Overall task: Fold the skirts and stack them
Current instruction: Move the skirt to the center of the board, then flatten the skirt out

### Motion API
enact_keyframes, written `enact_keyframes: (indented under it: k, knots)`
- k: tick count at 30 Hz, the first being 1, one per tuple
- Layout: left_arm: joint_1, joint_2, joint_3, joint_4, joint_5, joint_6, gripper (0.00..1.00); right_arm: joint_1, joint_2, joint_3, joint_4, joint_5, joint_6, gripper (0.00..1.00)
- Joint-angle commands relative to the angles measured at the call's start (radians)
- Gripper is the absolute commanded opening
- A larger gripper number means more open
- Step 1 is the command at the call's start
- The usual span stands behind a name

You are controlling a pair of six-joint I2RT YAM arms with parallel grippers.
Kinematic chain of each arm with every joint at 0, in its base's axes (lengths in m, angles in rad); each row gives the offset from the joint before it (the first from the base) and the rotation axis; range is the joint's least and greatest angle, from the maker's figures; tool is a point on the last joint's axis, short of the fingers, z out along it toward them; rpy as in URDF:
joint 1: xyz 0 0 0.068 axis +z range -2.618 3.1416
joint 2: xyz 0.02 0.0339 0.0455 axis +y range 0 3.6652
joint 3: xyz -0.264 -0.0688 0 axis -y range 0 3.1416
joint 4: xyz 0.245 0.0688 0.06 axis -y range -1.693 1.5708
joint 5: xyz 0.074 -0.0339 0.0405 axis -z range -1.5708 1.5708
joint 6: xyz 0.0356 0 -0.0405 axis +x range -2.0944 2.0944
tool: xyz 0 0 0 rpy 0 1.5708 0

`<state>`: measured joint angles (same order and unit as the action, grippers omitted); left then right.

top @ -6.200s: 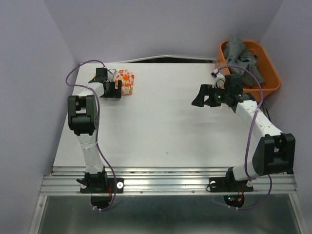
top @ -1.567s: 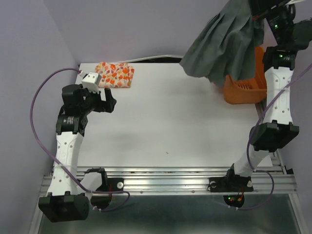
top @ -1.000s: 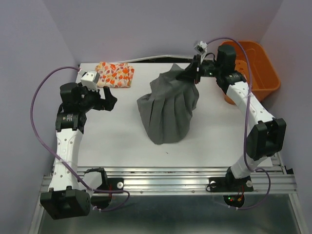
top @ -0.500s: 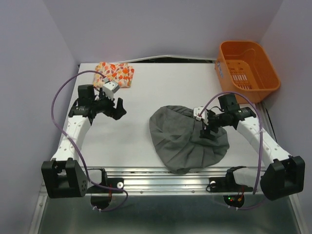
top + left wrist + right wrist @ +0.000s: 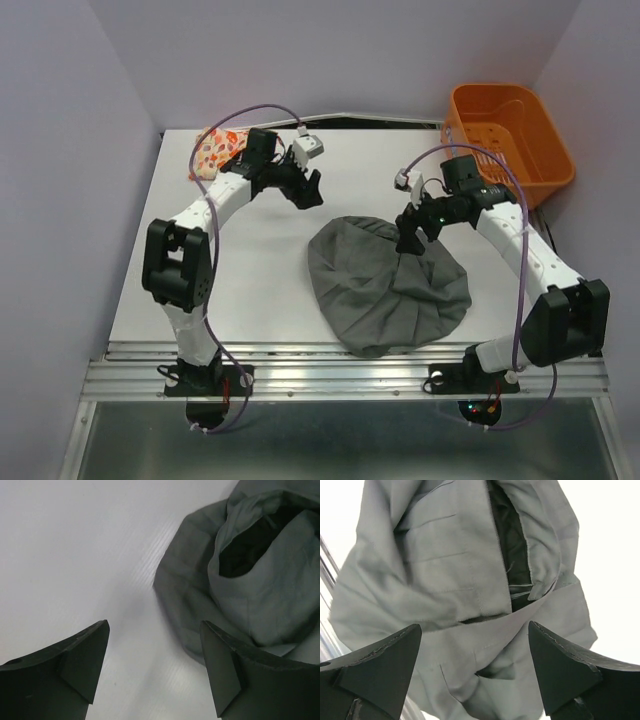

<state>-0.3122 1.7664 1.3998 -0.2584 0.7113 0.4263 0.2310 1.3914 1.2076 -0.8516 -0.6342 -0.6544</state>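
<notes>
The dark grey skirt (image 5: 385, 285) lies in a rumpled heap on the table, near the front centre. It fills the right wrist view (image 5: 465, 595) and shows at the upper right of the left wrist view (image 5: 250, 575). My right gripper (image 5: 408, 240) is open, just above the skirt's far right edge, holding nothing. My left gripper (image 5: 308, 190) is open and empty over bare table, just beyond the skirt's far left edge. The folded cream skirt with the orange leafy print (image 5: 215, 152) lies at the far left corner, partly hidden by my left arm.
An orange plastic basket (image 5: 512, 130) stands empty at the far right corner. The white table (image 5: 250, 290) ends at a metal rail along the near side. Purple walls close in the left, back and right.
My right gripper has let go of the grey skirt and lifted toward its far edge. My left arm has swung across from the left side toward the skirt's far left edge.
</notes>
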Motion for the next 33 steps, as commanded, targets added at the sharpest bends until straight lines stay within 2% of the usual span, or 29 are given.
enact_keyframes:
  k: [1, 4, 7, 12, 15, 16, 20, 23, 24, 26, 27, 29, 32, 33]
  knots:
    - [-0.077, 0.153, 0.242, 0.042, 0.079, -0.113, 0.84, 0.007, 0.098, 0.081, 0.016, 0.051, 0.275, 0.91]
    - [-0.106, 0.266, 0.353, 0.062, 0.117, -0.199, 0.84, 0.007, 0.168, 0.109, 0.003, 0.083, 0.309, 0.88]
    - [-0.149, 0.341, 0.431, 0.062, 0.093, -0.231, 0.82, 0.007, 0.205, 0.116, 0.000, 0.125, 0.322, 0.84]
    - [-0.218, 0.433, 0.508, -0.074, 0.042, -0.144, 0.80, 0.007, 0.239, 0.099, -0.047, 0.113, 0.289, 0.77]
    - [-0.229, 0.453, 0.499, -0.136, 0.016, -0.091, 0.74, 0.007, 0.225, 0.079, -0.047, 0.093, 0.260, 0.72]
    - [-0.232, 0.456, 0.490, -0.157, 0.007, -0.081, 0.67, 0.007, 0.221, 0.078, -0.047, 0.087, 0.247, 0.68]
    - [-0.238, 0.459, 0.485, -0.240, -0.025, -0.028, 0.54, 0.007, 0.215, 0.079, -0.060, 0.068, 0.210, 0.55]
    - [-0.238, 0.415, 0.455, -0.274, -0.044, 0.000, 0.37, 0.007, 0.216, 0.086, -0.058, 0.071, 0.197, 0.46]
    - [-0.237, 0.397, 0.440, -0.269, -0.059, 0.009, 0.30, 0.007, 0.218, 0.090, -0.056, 0.071, 0.194, 0.44]
    - [-0.232, 0.305, 0.404, -0.251, -0.084, 0.002, 0.00, 0.007, 0.222, 0.093, -0.050, 0.077, 0.187, 0.38]
    - [-0.229, 0.304, 0.390, -0.251, -0.084, 0.002, 0.00, 0.007, 0.222, 0.093, -0.046, 0.077, 0.187, 0.38]
    - [-0.216, 0.207, 0.335, -0.205, -0.108, -0.040, 0.00, 0.007, 0.222, 0.101, -0.034, 0.099, 0.188, 0.39]
    - [-0.188, 0.052, 0.252, -0.125, -0.225, -0.110, 0.00, 0.007, 0.219, 0.124, 0.031, 0.125, 0.223, 0.40]
    - [-0.186, 0.009, 0.229, -0.107, -0.321, -0.127, 0.00, 0.007, 0.221, 0.135, 0.052, 0.133, 0.246, 0.42]
